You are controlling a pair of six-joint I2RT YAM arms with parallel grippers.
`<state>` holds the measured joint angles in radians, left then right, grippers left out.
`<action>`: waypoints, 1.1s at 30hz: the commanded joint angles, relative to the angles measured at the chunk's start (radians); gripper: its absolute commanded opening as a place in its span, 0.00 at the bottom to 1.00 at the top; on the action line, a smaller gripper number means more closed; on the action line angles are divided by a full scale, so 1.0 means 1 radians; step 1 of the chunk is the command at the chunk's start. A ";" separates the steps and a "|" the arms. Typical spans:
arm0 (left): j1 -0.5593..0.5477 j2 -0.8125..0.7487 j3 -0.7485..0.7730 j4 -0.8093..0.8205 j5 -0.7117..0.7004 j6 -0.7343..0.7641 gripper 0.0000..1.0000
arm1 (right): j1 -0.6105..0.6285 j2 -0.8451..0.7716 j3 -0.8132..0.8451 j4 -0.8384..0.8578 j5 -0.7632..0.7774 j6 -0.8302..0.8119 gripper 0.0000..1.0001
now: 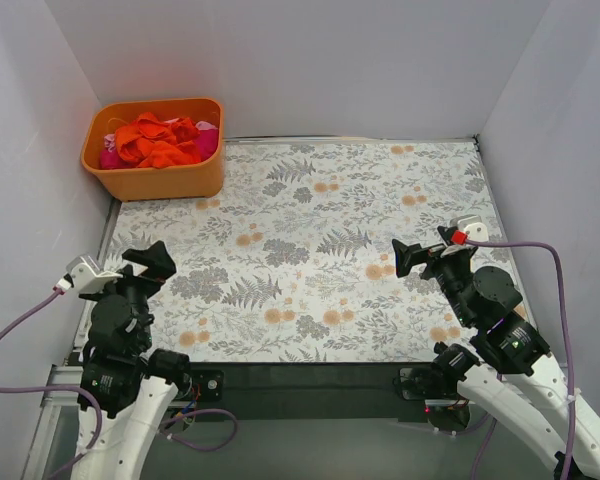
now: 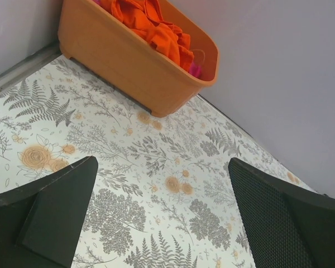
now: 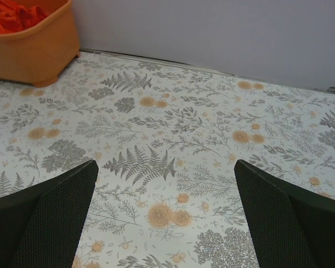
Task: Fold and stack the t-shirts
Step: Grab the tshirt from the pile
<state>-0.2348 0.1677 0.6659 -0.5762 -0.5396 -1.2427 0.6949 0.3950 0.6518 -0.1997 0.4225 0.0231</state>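
The left jaws stand wide apart over the bare table point(image 1: 310, 260), with nothing between them. The right jaws are likewise spread and hold nothing. Well ahead of the left jaws, and far ahead and to the left of the right jaws, a tub point(image 1: 155, 182) sits in the table's corner and holds the tees point(image 1: 158, 140).

Only the top view shows the whole heap. An orange-red tee lies on top, magenta shows at both ends, and there is a pale scrap at the far edge. The left wrist view shows the orange-red folds and a little magenta at the tub's right end. The right wrist view catches only an orange-red corner above the rim.

The tees are crumpled and no neck or hem can be made out. The heap's long axis follows the tub's length, crosswise to the left jaws' reach.
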 commanded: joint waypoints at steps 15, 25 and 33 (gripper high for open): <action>0.003 0.649 0.073 0.133 0.263 0.071 0.98 | 0.002 0.174 -0.014 0.022 -0.235 0.152 0.98; 0.167 1.174 0.503 0.272 0.151 0.149 0.93 | 0.002 0.274 -0.023 0.014 -0.452 0.181 0.98; 0.287 1.513 0.817 0.344 0.124 0.161 0.90 | 0.002 0.236 -0.064 0.011 -0.461 0.181 0.98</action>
<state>0.0227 1.6093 1.4120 -0.2699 -0.3786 -1.1069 0.6949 0.6529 0.6044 -0.2127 -0.0113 0.1894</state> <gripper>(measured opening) 0.905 0.985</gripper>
